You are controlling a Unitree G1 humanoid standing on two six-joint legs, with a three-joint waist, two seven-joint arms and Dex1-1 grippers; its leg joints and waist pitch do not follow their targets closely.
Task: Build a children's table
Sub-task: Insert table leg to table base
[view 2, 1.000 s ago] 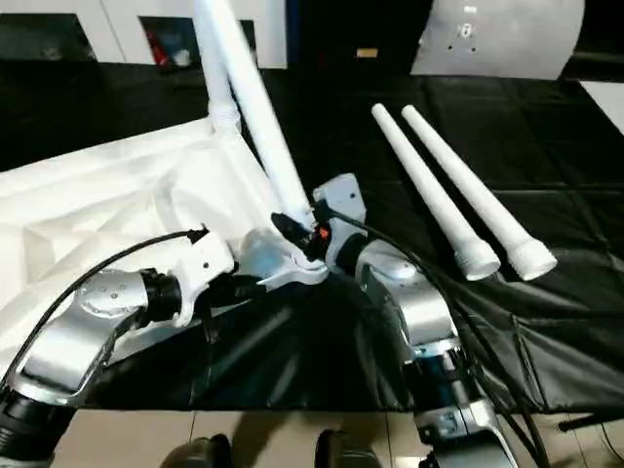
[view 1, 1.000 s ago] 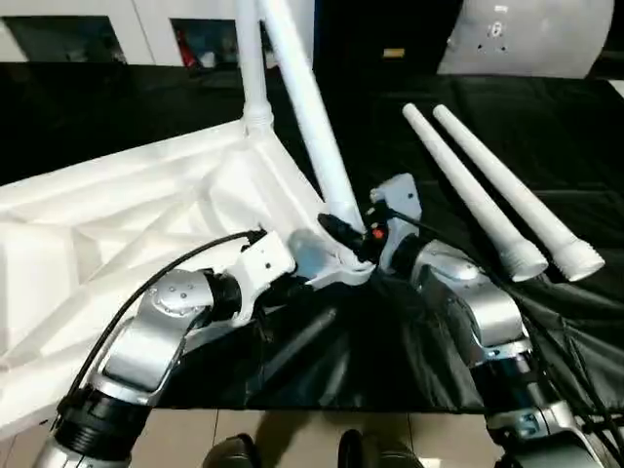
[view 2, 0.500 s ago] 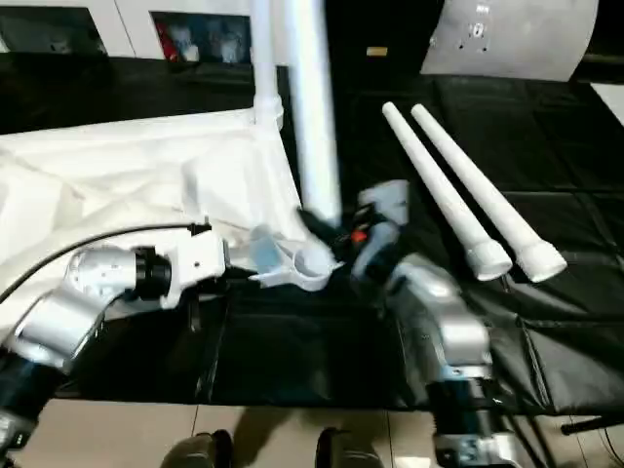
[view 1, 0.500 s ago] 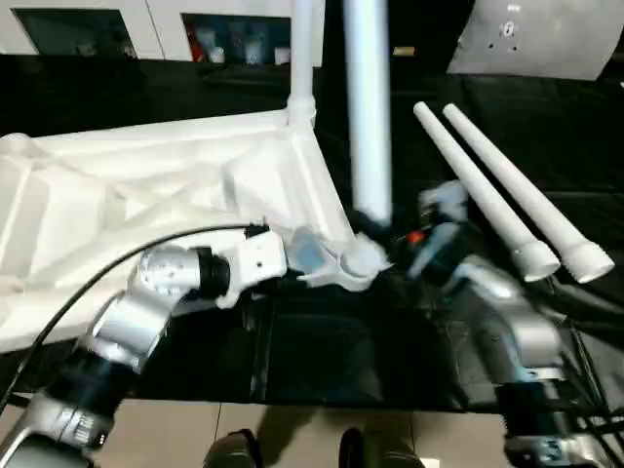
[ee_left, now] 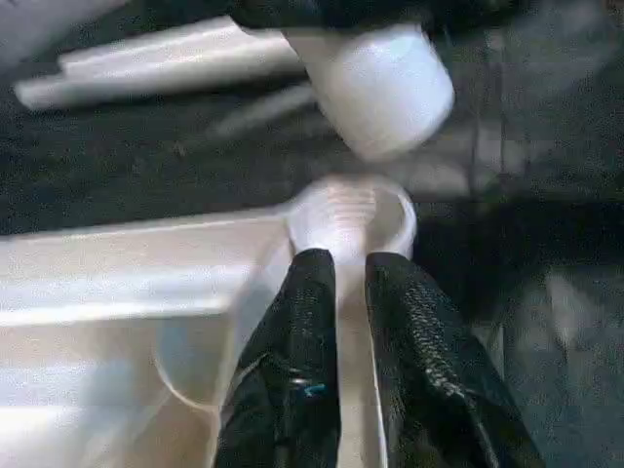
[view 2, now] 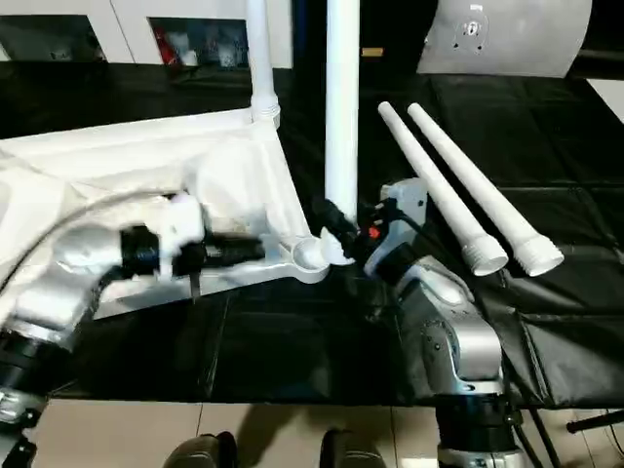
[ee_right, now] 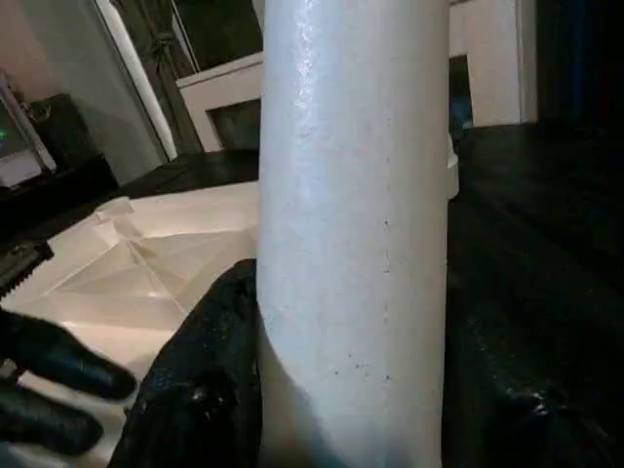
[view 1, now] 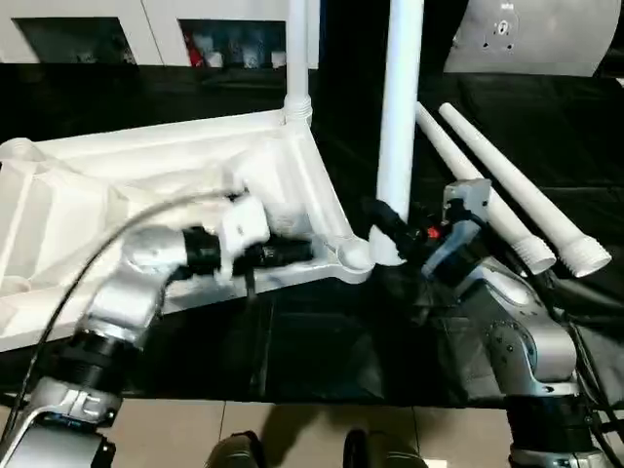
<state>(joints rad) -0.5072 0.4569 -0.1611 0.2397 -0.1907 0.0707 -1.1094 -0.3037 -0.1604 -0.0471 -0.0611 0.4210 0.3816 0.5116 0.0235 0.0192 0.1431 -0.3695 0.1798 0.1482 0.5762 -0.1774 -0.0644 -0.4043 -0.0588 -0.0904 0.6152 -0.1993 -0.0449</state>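
The children's table top lies upside down on the black cloth, ribs up, with one leg standing in its far corner socket. My right gripper is shut on a second leg and holds it upright. That leg's thick end hangs just above and beside the near corner socket, apart from it. My left gripper has its fingers close together astride the table's rim, right behind that socket. Two loose legs lie side by side on the cloth to the right.
A black cloth covers the work surface down to its near edge, with tiled floor below. White cabinets stand at the back and a white panel at the back right. A cable runs along my left forearm.
The leg in my right gripper has swung from leaning to upright, its end now beside the near socket. My left arm has shifted along the rim. The camera has also moved.
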